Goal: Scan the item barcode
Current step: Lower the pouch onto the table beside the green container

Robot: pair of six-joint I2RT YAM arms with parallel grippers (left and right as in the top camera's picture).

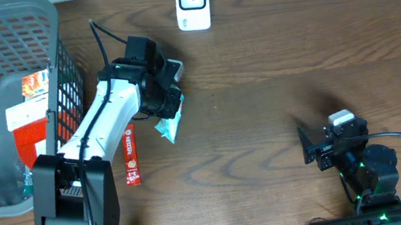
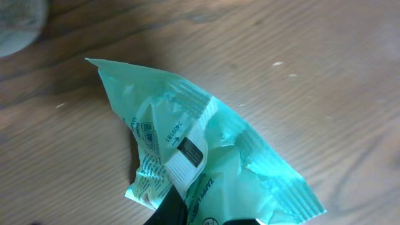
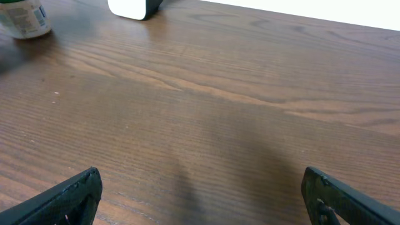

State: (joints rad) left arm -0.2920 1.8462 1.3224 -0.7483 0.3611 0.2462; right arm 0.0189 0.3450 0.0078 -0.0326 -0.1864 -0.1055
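Far left: basket, a red-and-white pack inside it; nothing is reaching for it.

Left of centre: left arm runs from the near edge toward the middle of the table; left fingers closed tight on one edge of a teal packet. Overhead, the packet hangs just at the fingertips, just right of a red stick lying flat. Whether the packet is clear of the wood or grazing it: cannot tell. Wrist view: film crumpled; a white seam strip with a small dark patch and fine print faces the camera; a small square code can be made out on the film.

Far edge, right of the packet: white scanner; well apart from the packet.

Near right: right fingers spread as wide as they go, holding nothing, parked over bare table; their wrist view shows the scanner far off and a bottle at the far left.

Step in hand (judgement): pick is made; the item has yet to be presented to the scanner.

Next move calls for: moving the packet a little left and letting it go; later, turning the wrist so the coded face meets the scanner's window; keeping the film flat enough to read, since an edge grip leaves it floppy.
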